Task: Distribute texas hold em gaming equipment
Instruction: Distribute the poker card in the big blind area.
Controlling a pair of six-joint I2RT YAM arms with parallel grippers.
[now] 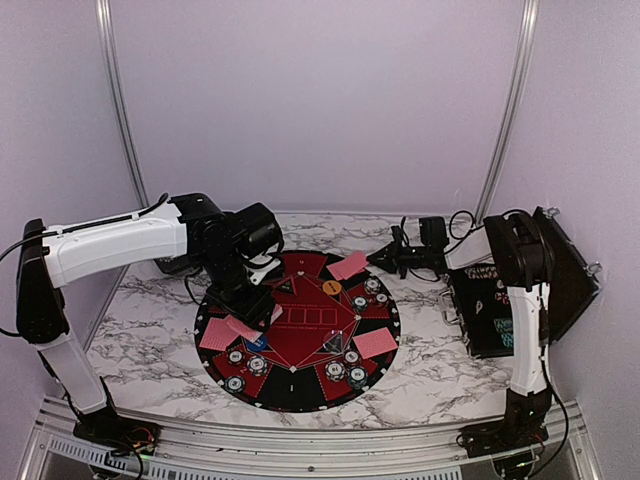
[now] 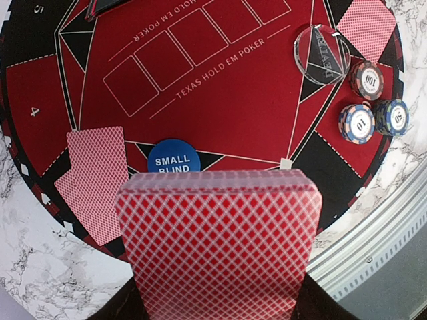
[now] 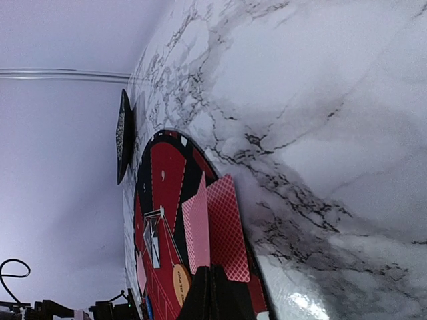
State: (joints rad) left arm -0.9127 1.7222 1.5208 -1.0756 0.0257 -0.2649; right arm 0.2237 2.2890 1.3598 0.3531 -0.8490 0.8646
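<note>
Three seats look dealt to me: pairs of red-backed cards (image 1: 215,335) lie at the left, far-right and right edges of the mat (image 1: 300,395), chips (image 1: 345,368) sit in little groups by several seats, and the blue marker (image 2: 173,157) and orange disc (image 1: 328,287) are down too. Probably the other seats and the centre boxes (image 2: 180,57) need cards yet. My left gripper (image 1: 248,302) pinches the deck (image 2: 220,247) over the mat's left side, backs up, long axis running straight out from the claw toward the mat's middle, short edge leading. My right gripper (image 3: 210,297) is pressed together on a card of the far-right pair (image 3: 217,230).
</note>
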